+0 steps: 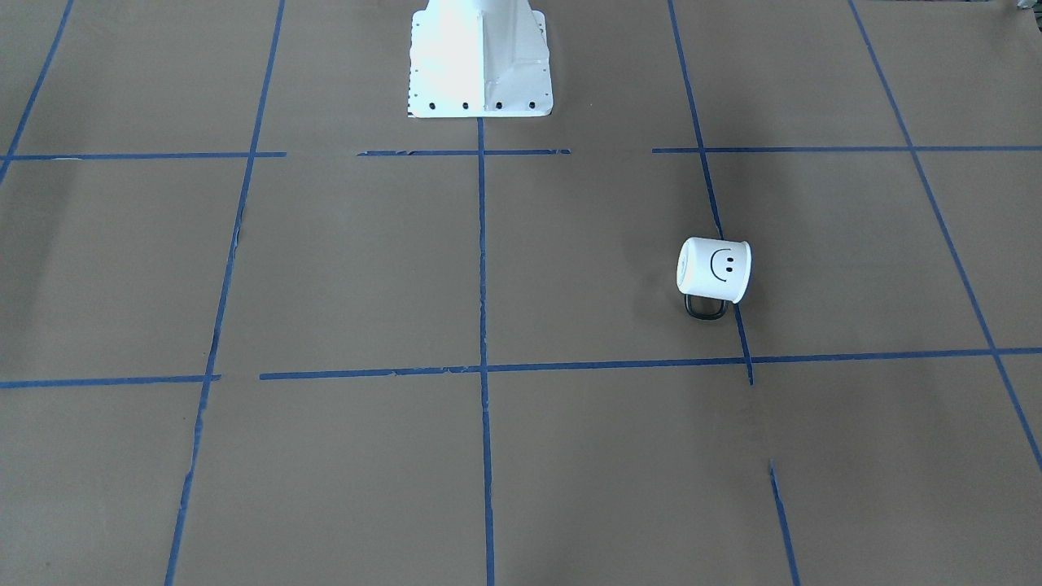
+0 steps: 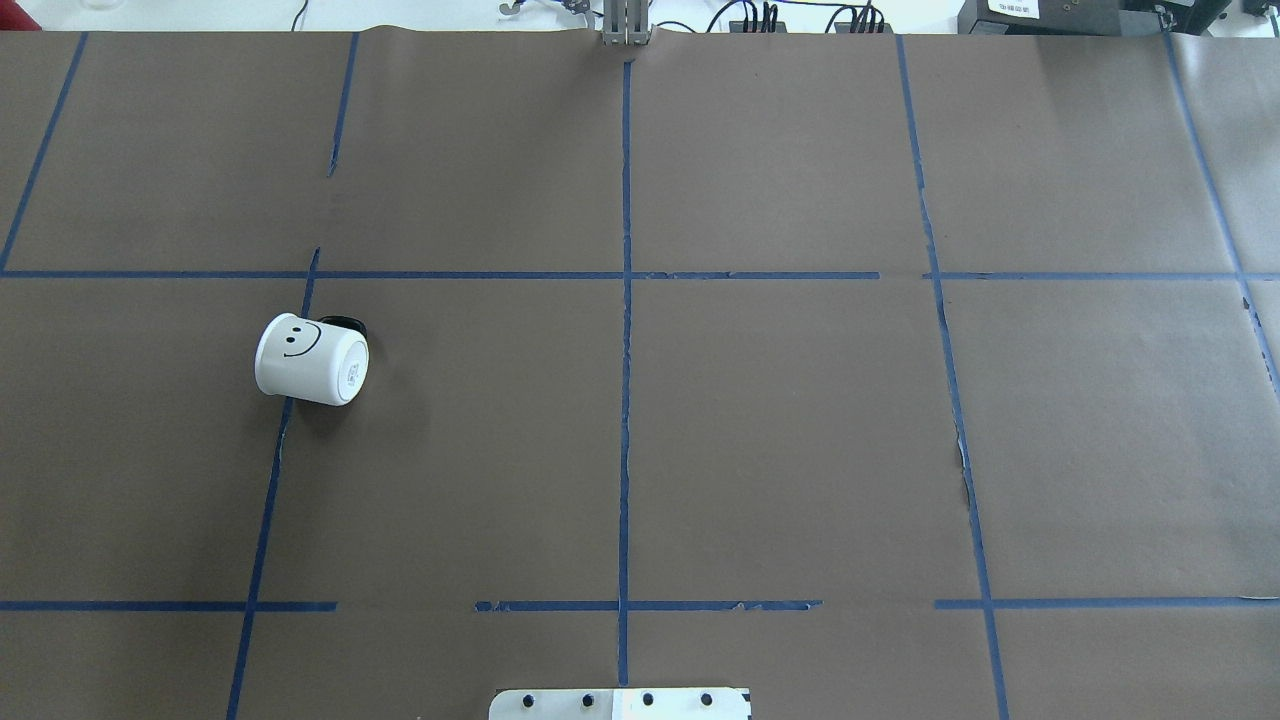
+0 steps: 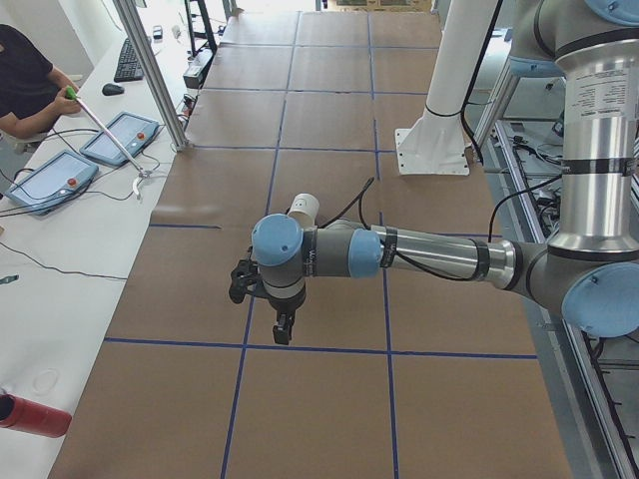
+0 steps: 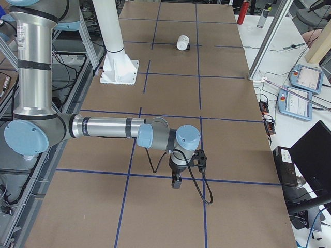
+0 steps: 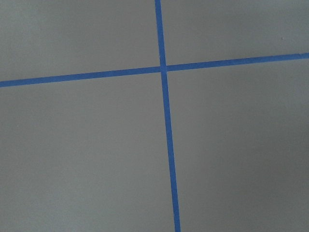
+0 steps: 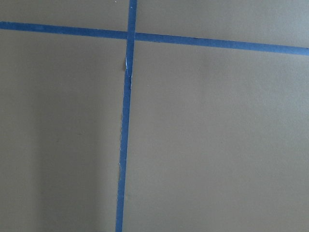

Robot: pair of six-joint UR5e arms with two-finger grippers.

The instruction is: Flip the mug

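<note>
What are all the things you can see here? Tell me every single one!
mug: one, white with a black smiley face, lying on its side on a tape line, on the robot's left half of the table.
table: one, covered in brown paper.
tape lines: many, blue, in a grid over the paper.
control pads: two, blue with grey screens, on the white bench beside the table.
person: one, dark shirt, at that bench, holding a stick.
stand: one, white, a pillar at the table's edge.
left arm, right arm: two, silver with blue joints, reaching over the table.
left tool, right tool: two, black, over bare paper; open or shut cannot be told.
</note>
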